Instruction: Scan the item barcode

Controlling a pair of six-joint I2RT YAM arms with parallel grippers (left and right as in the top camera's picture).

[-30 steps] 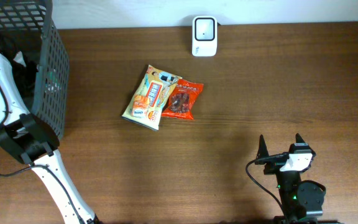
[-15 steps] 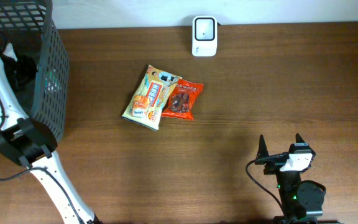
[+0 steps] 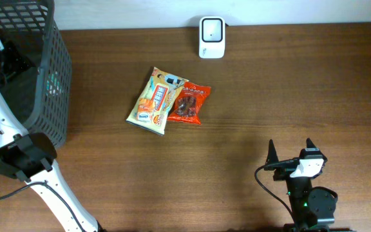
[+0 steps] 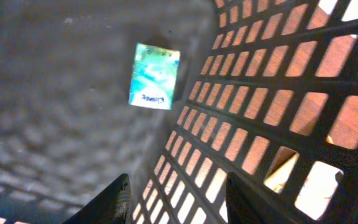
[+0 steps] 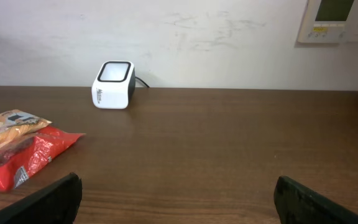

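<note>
Left gripper hangs inside the black plastic mesh basket, jaws parted, nothing between them. The green-and-white flat packet lies on the basket floor ahead of the gripper, a touch left in the wrist view, clear of the fingers. Its long axis runs away from the gripper, slightly tilted, with the dark lettering at the near end. Right gripper gapes wide and empty over the brown wooden desk.

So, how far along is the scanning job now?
The job isn't done yet: yellow packet and red packet lie on the table near the scanner; whether scanned, I cannot tell. In hand: the left gripper, open, hangs inside the basket above a green packet, not yet gripping it. Left: grasp it and scan it.
</note>
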